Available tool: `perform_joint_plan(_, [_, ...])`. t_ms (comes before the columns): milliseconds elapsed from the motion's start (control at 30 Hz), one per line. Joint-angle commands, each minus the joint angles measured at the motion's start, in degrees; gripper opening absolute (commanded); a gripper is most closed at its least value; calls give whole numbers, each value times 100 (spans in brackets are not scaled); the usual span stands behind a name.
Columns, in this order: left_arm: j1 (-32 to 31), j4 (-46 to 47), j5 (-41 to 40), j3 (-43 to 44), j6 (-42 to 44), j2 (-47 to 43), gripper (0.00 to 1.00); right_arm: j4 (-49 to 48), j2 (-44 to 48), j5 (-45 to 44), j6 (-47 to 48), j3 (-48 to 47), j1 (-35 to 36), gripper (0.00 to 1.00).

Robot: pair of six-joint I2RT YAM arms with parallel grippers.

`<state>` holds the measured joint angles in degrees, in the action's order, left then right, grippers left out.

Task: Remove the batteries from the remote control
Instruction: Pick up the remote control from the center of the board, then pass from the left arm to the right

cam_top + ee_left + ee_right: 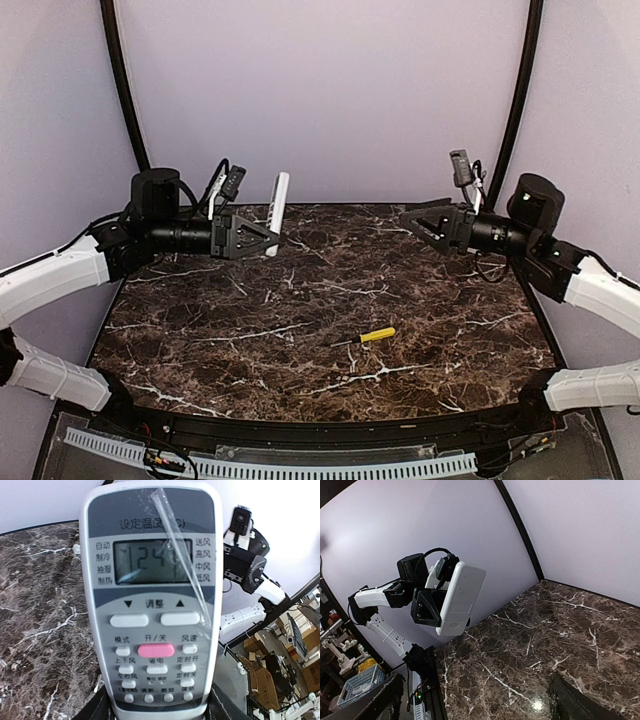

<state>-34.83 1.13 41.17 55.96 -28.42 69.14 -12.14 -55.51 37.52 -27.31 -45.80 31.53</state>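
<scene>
Top external view: L pincer (262,237) was clamped on the lower end of the remote (277,210), holding it upright, well above the worktop (450,300) at back left. R pincer (408,218) hung opposite at a similar height, well apart from it, w/ nothing in it. In the R wrist view its fingers (367,700) stood wide apart.

Batteries: none seen in any view, not on the worktop nor in either pincer. L wrist view showed the display (150,562) reading digits, so they were prob. inside and powering it. R wrist view showed the remote's back as plain white, no open bay visible; the cover was likely on, though a seam was too faint to tell.

Screwdriver (368,336) lay untouched mid-worktop, toward the front.

Progress, as I judge it: early. Done: remote lifted and presented. Left: open the back, pull the batteries, set them down.
</scene>
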Motion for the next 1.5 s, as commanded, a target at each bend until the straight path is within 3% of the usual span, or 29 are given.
perform_joint_plan(0, [-436, 556, 319, 37, -338, -98, 42, -752, -729, -41, -434, -484, 810, 98])
perform_joint_plan(167, [-772, 1122, 408, 20, -604, -33, 42, -1650, -1582, 101, -931, -900, 1486, 98])
perform_joint_plan(567, [-940, 1291, 627, 212, -638, -23, 41, -1659, -2602, -74, -1181, -1830, 2207, 92])
perform_joint_plan(1133, [-962, 1131, 619, 223, -596, -190, 39, -2018, -2969, -521, -1409, -1853, 2403, 85])
perform_joint_plan(1467, [-956, 1045, 676, 288, -565, -195, 38, -2257, -3078, -396, -1479, -1900, 2408, 68])
